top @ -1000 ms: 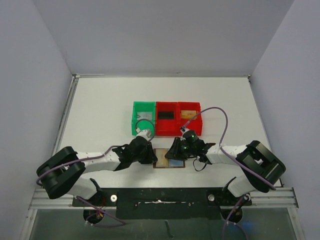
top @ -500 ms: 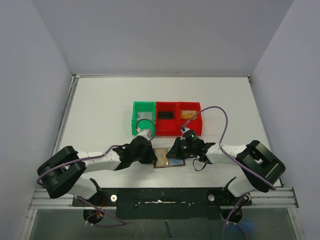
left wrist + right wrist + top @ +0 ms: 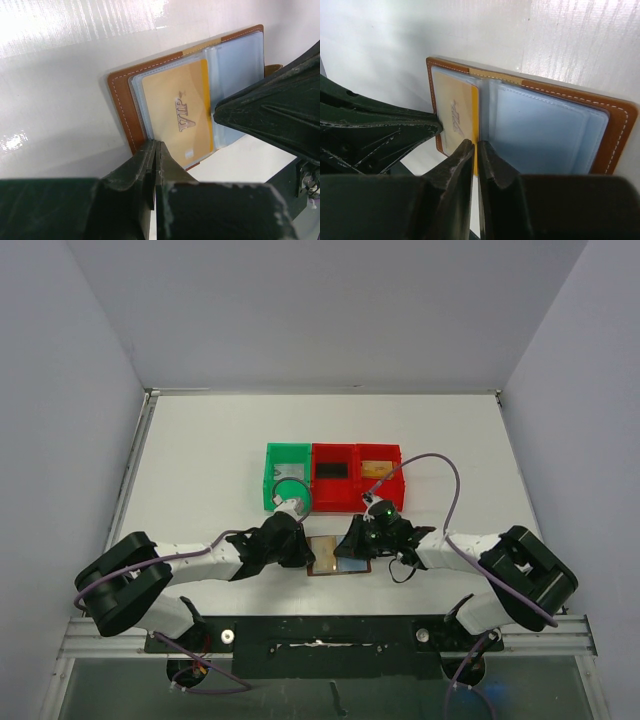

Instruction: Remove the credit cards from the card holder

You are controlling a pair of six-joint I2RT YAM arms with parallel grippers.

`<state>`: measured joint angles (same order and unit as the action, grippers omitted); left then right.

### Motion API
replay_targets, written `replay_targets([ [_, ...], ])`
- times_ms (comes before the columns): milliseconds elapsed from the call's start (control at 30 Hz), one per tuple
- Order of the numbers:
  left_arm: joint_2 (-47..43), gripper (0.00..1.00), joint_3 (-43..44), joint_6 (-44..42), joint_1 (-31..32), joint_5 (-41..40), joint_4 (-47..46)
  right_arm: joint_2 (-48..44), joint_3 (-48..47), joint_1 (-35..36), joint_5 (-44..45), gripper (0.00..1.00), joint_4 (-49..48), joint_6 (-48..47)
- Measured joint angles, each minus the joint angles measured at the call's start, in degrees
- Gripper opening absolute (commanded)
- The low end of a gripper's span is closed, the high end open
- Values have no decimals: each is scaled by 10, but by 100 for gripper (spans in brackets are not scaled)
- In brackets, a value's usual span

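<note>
The left gripper [image 3: 155, 145] has its jaws nearly together, nipping the near edge of the open wallet [image 3: 120, 105]. The wallet lies flat on the table [image 3: 200, 460] between both arms. A gold card [image 3: 175, 115] sits in its left sleeve. The right gripper [image 3: 475, 146] is pinched narrow, apparently on that card's edge.

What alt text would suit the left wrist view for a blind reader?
An open brown card holder lies on a white table, a gold VIP card in its clear sleeve. The left gripper pinches its near edge; the right gripper meets the card from the picture's right.
</note>
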<state>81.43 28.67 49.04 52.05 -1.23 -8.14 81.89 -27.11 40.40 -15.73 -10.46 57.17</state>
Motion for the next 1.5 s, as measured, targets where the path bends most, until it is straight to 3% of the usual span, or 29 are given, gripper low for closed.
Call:
replay_targets([
  [100,0,0,0,0,0,0,0,0,0,-2,0,24,4,-2],
  [300,0,0,0,-2,0,0,-1,20,-15,10,3,28,12,-4],
  [400,-2,0,-1,-4,0,-1,0,39,-37,22,11,19,16,-9],
  [533,-7,0,-3,-7,0,-5,3,51,-45,26,29,0,15,-14],
  [1200,-51,0,-12,-20,0,-26,55,-17,15,16,10,0,-8,3],
  [1367,-70,20,-12,-32,0,-26,72,-18,16,15,8,10,-8,4],
  [1433,-75,35,-10,-32,0,-26,87,-18,16,16,7,15,-8,5],
  [1500,-80,41,-4,-30,0,-24,104,-18,15,16,6,18,-8,8],
])
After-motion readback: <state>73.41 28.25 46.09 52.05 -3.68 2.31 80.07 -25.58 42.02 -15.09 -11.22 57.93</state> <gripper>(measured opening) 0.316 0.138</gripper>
